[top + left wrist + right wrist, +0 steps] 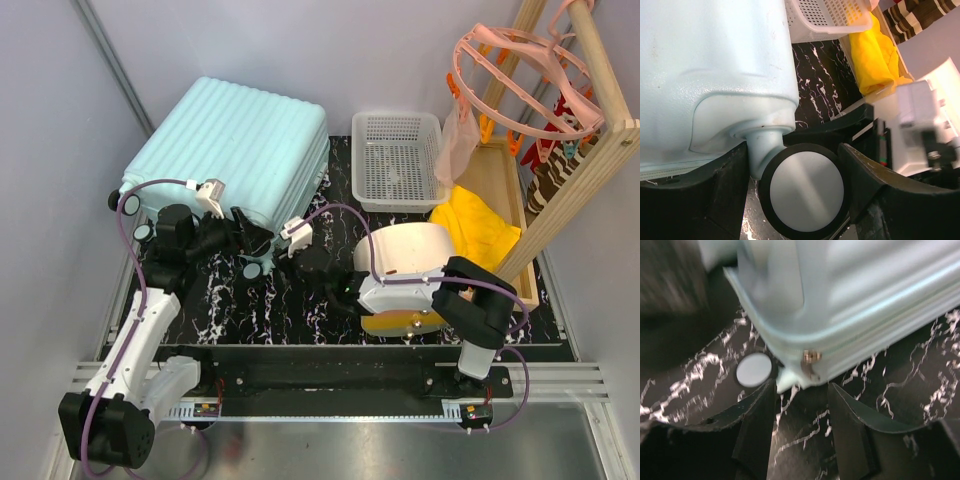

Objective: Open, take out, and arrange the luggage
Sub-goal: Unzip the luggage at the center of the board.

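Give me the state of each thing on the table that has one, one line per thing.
Pale mint-blue ribbed hard-shell suitcase: closed, lying flat.
White mesh plastic basket: upright, looks empty.
Yellow cloth: crumpled.
Left end effector: closed on a suitcase wheel.
Right end effector: open at the suitcase corner.

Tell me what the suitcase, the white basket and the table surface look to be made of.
Luggage: apparently hard moulded plastic, pale mint, ribbed, with a finely pebbled semi-matte skin seen in the left wrist view. Basket: likely rigid white plastic, judging by its moulded mesh walls. Table surface: black with white veining, marble-like; possibly only a printed sheet.
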You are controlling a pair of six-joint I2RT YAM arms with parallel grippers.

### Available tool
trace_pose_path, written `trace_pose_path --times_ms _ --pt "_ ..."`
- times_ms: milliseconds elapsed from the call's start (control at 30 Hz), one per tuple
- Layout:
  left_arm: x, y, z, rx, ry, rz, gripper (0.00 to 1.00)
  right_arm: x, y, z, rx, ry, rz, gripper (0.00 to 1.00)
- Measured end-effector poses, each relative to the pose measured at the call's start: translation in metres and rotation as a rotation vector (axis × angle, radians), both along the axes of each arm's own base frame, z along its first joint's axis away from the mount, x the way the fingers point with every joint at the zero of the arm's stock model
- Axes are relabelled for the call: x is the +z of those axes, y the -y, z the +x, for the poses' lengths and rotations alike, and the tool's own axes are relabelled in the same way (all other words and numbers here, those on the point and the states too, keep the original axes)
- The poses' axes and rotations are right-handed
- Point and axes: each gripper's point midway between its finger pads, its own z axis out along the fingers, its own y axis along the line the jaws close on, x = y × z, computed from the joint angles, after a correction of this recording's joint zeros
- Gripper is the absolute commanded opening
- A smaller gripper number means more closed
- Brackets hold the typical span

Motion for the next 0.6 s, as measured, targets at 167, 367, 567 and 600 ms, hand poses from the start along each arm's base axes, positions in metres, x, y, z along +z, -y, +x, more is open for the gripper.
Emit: trace_pose_path --times_ms 167,367,567,600 --pt "0.000 0.000 0.000 0.001 -0.001 -0.004 0.00 -0.018 0.002 -0.004 0.005 -0.025 -0.027 0.54" --pt "0.001 0.001 0.000 0.003 -0.003 -0.012 0.00 -0.030 -0.003 0.000 0.005 -0.017 -0.048 0.54" --pt "0.000 0.001 0.000 0.001 -0.004 -0.020 0.00 -0.041 -0.007 0.007 -0.001 0.003 -0.070 0.54" --pt "0.000 0.001 0.000 0.001 -0.004 -0.020 0.00 -0.041 -0.008 0.008 -0.002 0.007 -0.070 0.54"
